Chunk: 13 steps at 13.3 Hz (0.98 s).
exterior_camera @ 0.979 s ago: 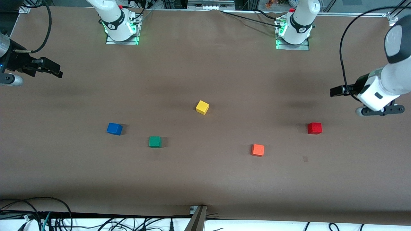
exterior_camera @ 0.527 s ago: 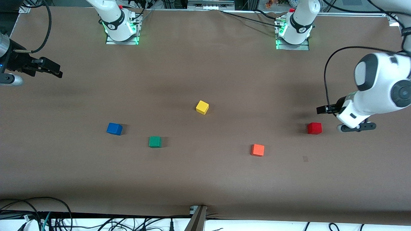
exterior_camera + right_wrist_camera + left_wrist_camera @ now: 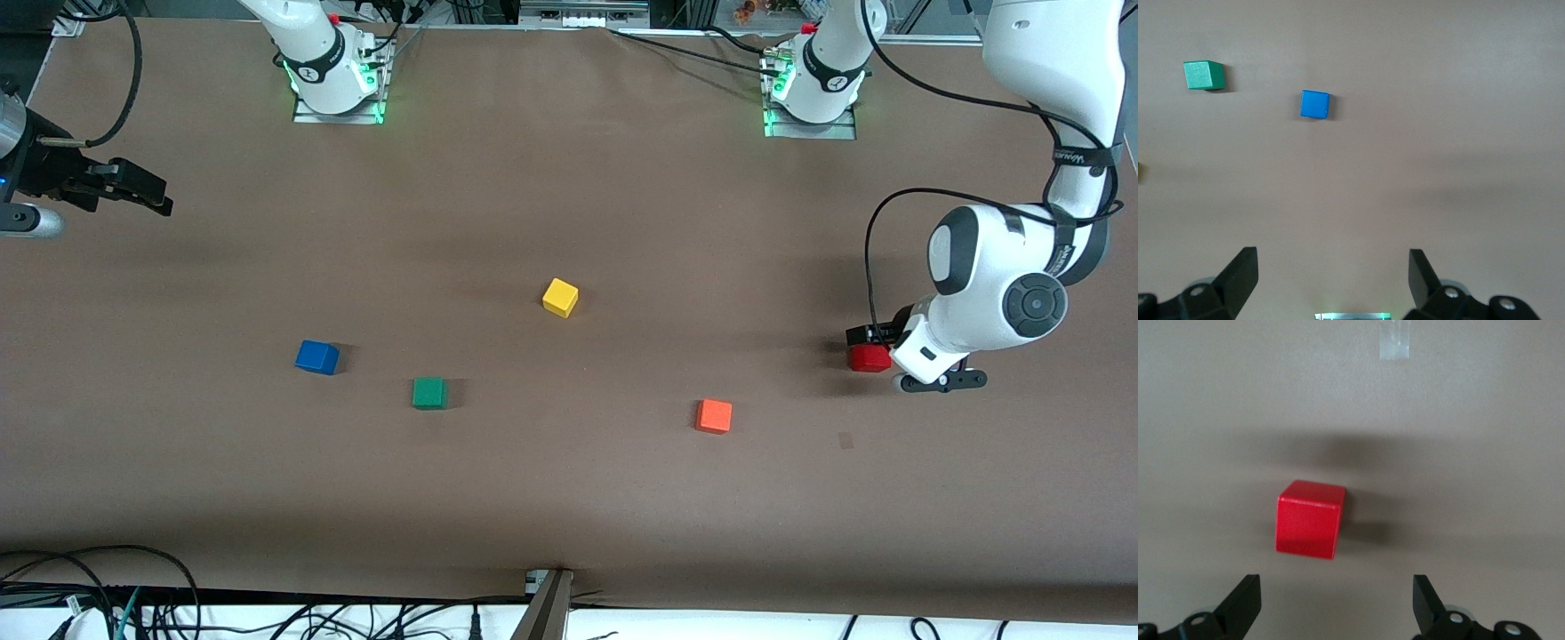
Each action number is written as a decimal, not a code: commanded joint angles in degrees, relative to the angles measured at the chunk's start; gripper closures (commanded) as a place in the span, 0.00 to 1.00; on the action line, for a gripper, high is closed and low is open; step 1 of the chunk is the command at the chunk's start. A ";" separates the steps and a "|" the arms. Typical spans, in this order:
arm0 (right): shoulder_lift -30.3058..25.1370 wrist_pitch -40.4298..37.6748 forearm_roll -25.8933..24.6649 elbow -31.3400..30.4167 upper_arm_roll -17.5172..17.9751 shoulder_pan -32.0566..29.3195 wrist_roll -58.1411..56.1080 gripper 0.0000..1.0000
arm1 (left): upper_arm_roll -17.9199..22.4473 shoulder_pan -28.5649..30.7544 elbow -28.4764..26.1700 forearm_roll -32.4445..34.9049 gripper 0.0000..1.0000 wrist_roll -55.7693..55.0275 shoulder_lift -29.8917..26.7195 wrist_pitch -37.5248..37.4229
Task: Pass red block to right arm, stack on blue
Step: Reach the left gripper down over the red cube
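While the red block (image 3: 869,357) sits on the brown desk (image 3: 569,498) toward the left arm's end, we see the left gripper (image 3: 864,336) just above it, jaws spread wide with the block lying ahead of the gap between them, untouched. We find the right gripper (image 3: 147,194) waiting at its own end, jaws apart and empty, with the blue block (image 3: 316,356) well ahead of them beside a green block (image 3: 428,392).

Both arms have glossy white housings with dark grey circular joint caps. Black cables loop along the left arm (image 3: 996,293). Each base (image 3: 336,80) glows green. End effector fingers (image 3: 1238,607) are black.
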 commanded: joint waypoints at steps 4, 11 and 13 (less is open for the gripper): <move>-0.24 -0.67 0.80 0.31 -0.16 -0.12 -0.07 0.00 | -0.11 2.73 -1.31 1.01 0.00 5.28 3.13 7.45; -0.33 -0.85 0.72 0.22 -0.16 -0.12 -0.16 0.00 | -0.11 2.73 -0.96 1.01 0.00 5.45 5.68 7.89; -0.33 -1.64 0.72 0.22 -0.51 -0.12 -0.25 0.00 | -0.11 2.91 -1.22 1.01 0.10 6.32 5.86 8.69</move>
